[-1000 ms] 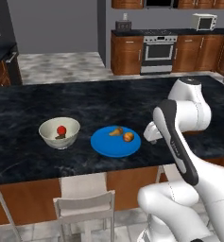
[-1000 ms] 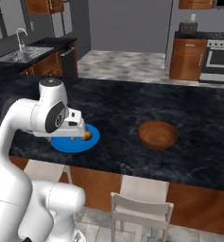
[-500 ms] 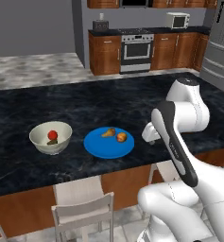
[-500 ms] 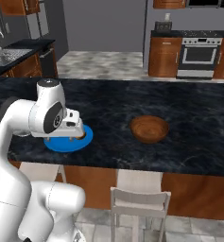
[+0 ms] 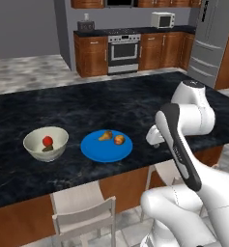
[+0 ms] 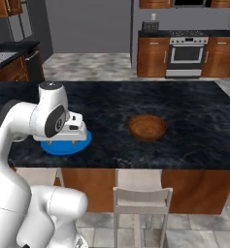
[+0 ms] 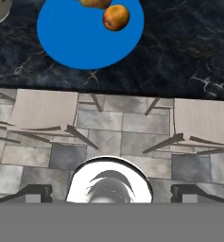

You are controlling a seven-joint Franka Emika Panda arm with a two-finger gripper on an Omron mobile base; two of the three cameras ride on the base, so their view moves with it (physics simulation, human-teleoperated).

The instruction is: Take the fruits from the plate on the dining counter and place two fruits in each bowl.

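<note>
The blue plate (image 5: 106, 146) is viewed from behind the arm's left side in the left base view, facing forward and down across the dining counter (image 5: 87, 108) toward the stove (image 5: 123, 52). In the right base view the same plate (image 6: 65, 144) is seen from the arm's right side. In the hand view the plate (image 7: 85, 38) is seen closely from above, with 2 chairs (image 7: 42, 111) below its near edge.

The floor (image 5: 34, 75) has grey stone tiles. Brown wooden cabinets (image 5: 94, 55) line the far wall around a shiny stove (image 5: 123, 54). A white microwave (image 5: 163, 20) sits on top. Pale wooden chairs (image 5: 84, 212) stand in front.
</note>
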